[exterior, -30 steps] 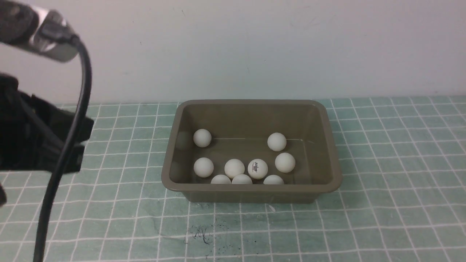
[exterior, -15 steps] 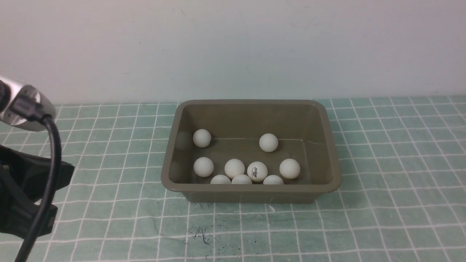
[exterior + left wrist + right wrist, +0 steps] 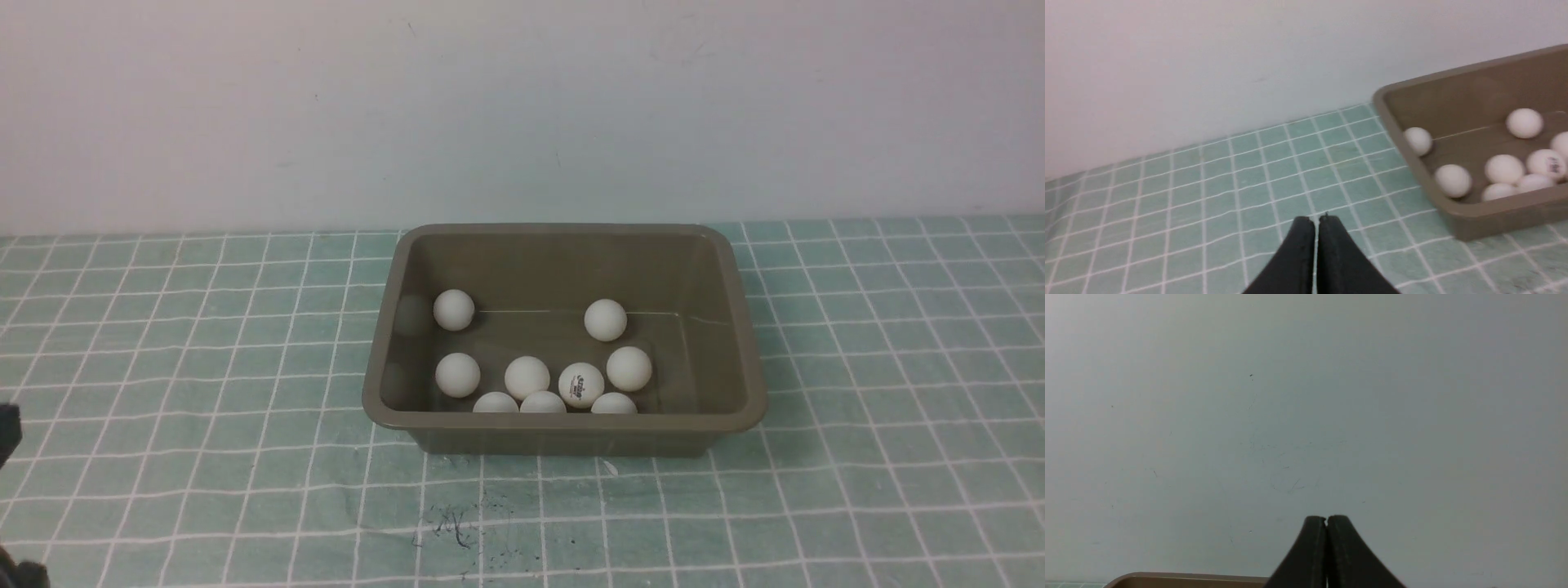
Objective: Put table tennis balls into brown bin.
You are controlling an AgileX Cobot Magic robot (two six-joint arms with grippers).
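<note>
Soft, even, shadowless light; left wrist view slightly blurred, front view sharp

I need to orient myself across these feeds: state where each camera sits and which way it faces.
Front view: between the arms, facing the brown bin of table tennis balls; hardly any arm shows.
Left wrist view: high over the mat, facing the bin's left end; shut left tool.
Right wrist view: facing the wall; shut right tool.
All three share the bin.

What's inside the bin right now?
The bin holds nine white balls, all on its floor; one shows a printed logo. Three at the near wall are half hidden by the rim, so anything tucked lower against that wall cannot be seen.
</note>
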